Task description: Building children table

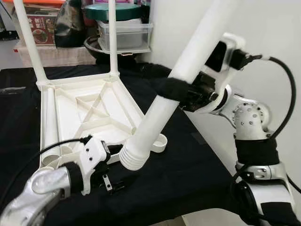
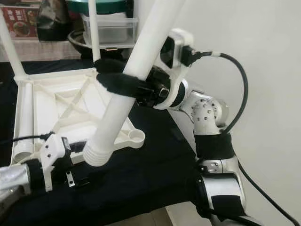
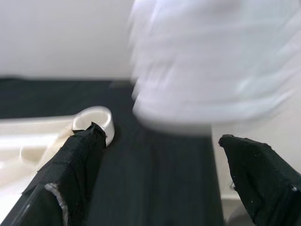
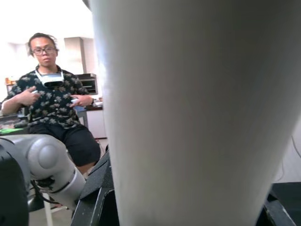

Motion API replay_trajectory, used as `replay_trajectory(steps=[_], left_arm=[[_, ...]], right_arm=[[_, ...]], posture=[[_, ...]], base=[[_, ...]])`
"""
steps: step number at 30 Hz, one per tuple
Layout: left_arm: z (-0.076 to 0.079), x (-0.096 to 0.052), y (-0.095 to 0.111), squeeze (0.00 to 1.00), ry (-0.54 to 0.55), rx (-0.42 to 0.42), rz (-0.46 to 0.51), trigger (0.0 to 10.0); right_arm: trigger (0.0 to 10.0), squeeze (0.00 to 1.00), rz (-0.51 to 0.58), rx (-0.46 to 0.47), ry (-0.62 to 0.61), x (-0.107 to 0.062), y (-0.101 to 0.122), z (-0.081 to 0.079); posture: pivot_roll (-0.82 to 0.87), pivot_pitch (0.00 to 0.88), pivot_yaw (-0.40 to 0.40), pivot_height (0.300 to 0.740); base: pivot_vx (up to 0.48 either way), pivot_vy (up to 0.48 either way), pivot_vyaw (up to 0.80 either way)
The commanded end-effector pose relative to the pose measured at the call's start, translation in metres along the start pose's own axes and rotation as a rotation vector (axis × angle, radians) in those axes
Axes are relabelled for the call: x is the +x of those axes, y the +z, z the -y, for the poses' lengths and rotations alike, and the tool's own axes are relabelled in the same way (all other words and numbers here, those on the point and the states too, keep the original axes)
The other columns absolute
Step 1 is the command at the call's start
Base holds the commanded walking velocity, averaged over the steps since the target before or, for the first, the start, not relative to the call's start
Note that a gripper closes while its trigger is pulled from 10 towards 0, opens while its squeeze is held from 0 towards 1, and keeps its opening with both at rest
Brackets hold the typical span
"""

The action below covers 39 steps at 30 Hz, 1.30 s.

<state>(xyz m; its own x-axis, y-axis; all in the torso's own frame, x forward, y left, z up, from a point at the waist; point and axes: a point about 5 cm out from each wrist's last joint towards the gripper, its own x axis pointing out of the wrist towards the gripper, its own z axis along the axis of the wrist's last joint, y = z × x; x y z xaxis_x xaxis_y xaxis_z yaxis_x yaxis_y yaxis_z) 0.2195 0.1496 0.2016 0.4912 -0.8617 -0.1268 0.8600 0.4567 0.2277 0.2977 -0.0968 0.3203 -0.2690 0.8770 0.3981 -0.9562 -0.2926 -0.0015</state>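
The white children's tabletop [image 1: 89, 113] lies upside down on a black cloth. Two white legs [image 1: 29, 40] [image 1: 113, 37] stand upright in its far corners. My right gripper [image 1: 176, 90] is shut around a third white leg [image 1: 160, 113] and holds it tilted. This leg's threaded end [image 1: 134, 157] hangs just above the cloth, beside the near-right corner socket [image 1: 160, 143]. My left gripper [image 3: 162, 136] is open, low at the tabletop's near edge, with its fingers just below and in front of the threaded end. Another leg [image 1: 51, 125] lies loose along the tabletop's left side.
Behind the table stand a clear plastic box [image 1: 124, 33], a dark bag [image 1: 70, 23] and cartons. A white wall [image 1: 263, 28] runs close along the right. The cloth's front edge [image 1: 188, 212] is near my arms. A person [image 4: 51, 99] sits behind, seen in the right wrist view.
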Motion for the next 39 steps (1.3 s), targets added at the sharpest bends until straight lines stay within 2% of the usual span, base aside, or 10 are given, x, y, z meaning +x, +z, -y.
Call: replay_trajectory(steps=[1, 11, 15, 19, 22, 28, 29, 30, 39], left_arm=[[0.0, -0.001, 0.008, 0.0, -0.03, -0.014, 0.025, 10.0], [-0.001, 0.002, 0.015, 0.0, -0.021, -0.041, 0.081, 10.0], [-0.006, 0.011, 0.014, 0.0, -0.005, -0.053, 0.098, 10.0], [-0.007, 0.013, 0.013, 0.0, 0.0, -0.066, 0.107, 10.0], [-0.009, 0.021, 0.012, 0.0, 0.015, -0.096, 0.125, 10.0], [-0.003, 0.027, 0.007, 0.0, -0.021, -0.147, 0.12, 10.0], [-0.003, 0.028, 0.005, 0.0, -0.021, -0.16, 0.126, 0.7], [-0.001, 0.029, 0.004, 0.0, -0.03, -0.173, 0.132, 0.0], [0.004, 0.031, 0.0, 0.0, -0.041, -0.165, 0.108, 0.0]], right_arm=[[0.0, 0.0, -0.017, -0.011, -0.009, -0.004, -0.004, 0.001], [0.0, 0.0, -0.034, 0.011, -0.01, -0.005, -0.014, 0.001], [0.0, 0.01, -0.035, 0.025, 0.019, 0.001, -0.018, -0.001], [0.0, 0.01, -0.037, 0.026, 0.03, 0.004, -0.019, -0.003], [0.0, 0.01, -0.039, 0.022, 0.055, 0.008, -0.021, -0.005], [0.0, 0.01, -0.041, 0.015, 0.06, 0.01, -0.021, -0.006], [0.0, 0.02, -0.041, 0.013, 0.062, 0.011, -0.021, -0.006], [0.0, 0.01, -0.041, 0.012, 0.063, 0.011, -0.021, -0.006], [0.0, 0.01, -0.047, 0.0, 0.056, 0.012, -0.021, -0.007]], posture=[[0.17, 0.0, -0.07, 0.74], [0.17, 0.0, -0.074, 0.74], [0.16, 0.0, -0.072, 0.74], [0.16, 0.0, -0.071, 0.74], [0.15, 0.0, -0.069, 0.74], [0.15, 0.0, -0.067, 0.74], [0.15, 0.0, -0.068, 0.74], [0.15, 0.0, -0.068, 0.74], [0.15, 0.0, -0.068, 0.74]], base=[[0.0, 0.0, 0.0], [0.0, 0.0, 0.0], [0.0, 0.0, 0.0], [0.0, 0.0, 0.0], [0.0, 0.0, 0.0], [0.0, 0.0, 0.0], [0.0, 0.0, 0.0], [0.0, 0.0, 0.0], [0.0, 0.0, 0.0]])
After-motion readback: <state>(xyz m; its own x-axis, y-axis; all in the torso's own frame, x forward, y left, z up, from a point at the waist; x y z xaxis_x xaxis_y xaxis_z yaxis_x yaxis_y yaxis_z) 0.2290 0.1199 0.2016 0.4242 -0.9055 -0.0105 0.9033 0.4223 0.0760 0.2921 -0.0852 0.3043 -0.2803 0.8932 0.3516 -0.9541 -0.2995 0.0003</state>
